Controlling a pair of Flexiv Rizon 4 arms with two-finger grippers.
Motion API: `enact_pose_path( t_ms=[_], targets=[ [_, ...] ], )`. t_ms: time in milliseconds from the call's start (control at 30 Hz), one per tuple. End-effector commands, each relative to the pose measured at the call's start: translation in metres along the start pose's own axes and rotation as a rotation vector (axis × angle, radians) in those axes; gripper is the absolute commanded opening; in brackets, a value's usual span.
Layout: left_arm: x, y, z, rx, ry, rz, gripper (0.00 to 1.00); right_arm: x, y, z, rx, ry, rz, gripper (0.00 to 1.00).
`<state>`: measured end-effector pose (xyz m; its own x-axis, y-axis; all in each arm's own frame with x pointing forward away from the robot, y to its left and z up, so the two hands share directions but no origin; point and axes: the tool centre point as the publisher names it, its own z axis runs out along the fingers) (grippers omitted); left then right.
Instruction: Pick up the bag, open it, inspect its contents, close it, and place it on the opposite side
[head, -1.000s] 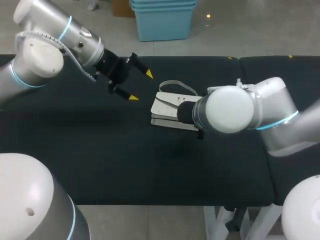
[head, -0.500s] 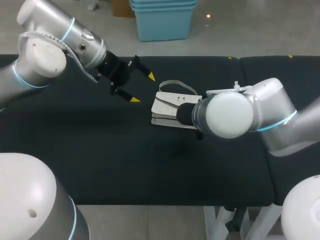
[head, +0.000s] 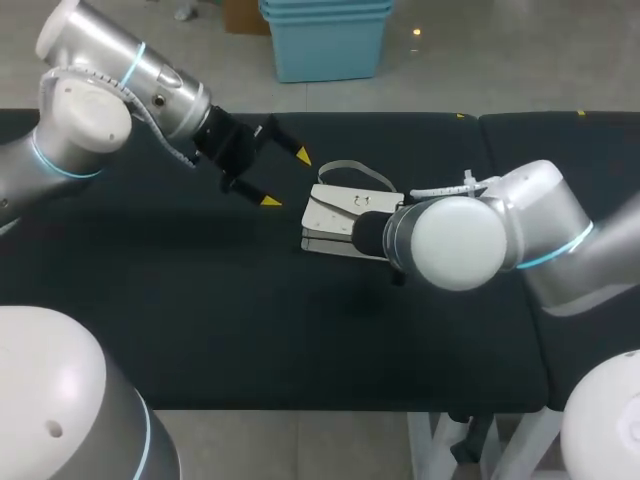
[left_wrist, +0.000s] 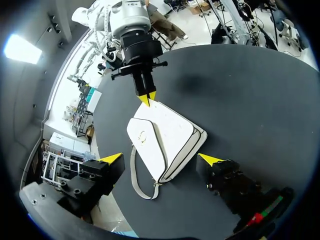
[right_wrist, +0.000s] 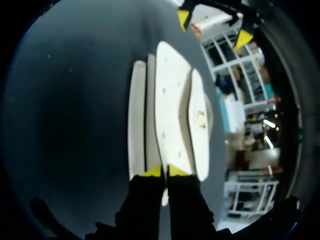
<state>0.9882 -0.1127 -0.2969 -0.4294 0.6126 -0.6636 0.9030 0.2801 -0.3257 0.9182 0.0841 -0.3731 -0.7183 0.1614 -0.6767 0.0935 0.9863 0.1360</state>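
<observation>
left claw (head: 284, 178): spread wide and empty, upper left of centre, near the bag but not touching it.
bag (head: 335, 212): white, lying flat mid-frame on the worktop (head: 200, 320), flap down.
right claw (right_wrist: 165, 171): pinched onto the bag's edge.
progress: I'd say the pickup is barely begun; opening, inspecting, closing and moving it across are all still to do.

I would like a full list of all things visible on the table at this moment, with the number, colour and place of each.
bag: one, cream white, lying flat near the table's middle.
strap: one, pale grey, looped on the table at the bag's far edge.
table: one, black, under everything.
left gripper: one, black with yellow tips, open, beside the bag, apart from it.
right gripper: one, black with yellow tips, pinching the bag's edge.
</observation>
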Motion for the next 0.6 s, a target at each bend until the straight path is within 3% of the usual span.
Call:
enact_pose_path(
  t_ms=[33, 233, 400, 600],
  targets=[
    [-0.001, 0.001, 0.005, 0.015, 0.007, 0.037, 1.00, 0.004, -0.002, 0.002, -0.010, -0.014, 0.000, 0.00],
    [-0.008, 0.002, 0.022, 0.054, -0.041, 0.096, 0.95, 0.004, -0.002, 0.002, -0.010, -0.014, 0.000, 0.00],
    [-0.005, 0.002, 0.034, 0.072, -0.048, 0.127, 0.69, 0.004, -0.002, 0.002, -0.010, -0.014, 0.000, 0.00],
    [-0.006, -0.005, 0.045, 0.101, -0.047, 0.135, 0.73, 0.004, -0.002, 0.002, -0.010, -0.014, 0.000, 0.00]
  ],
)
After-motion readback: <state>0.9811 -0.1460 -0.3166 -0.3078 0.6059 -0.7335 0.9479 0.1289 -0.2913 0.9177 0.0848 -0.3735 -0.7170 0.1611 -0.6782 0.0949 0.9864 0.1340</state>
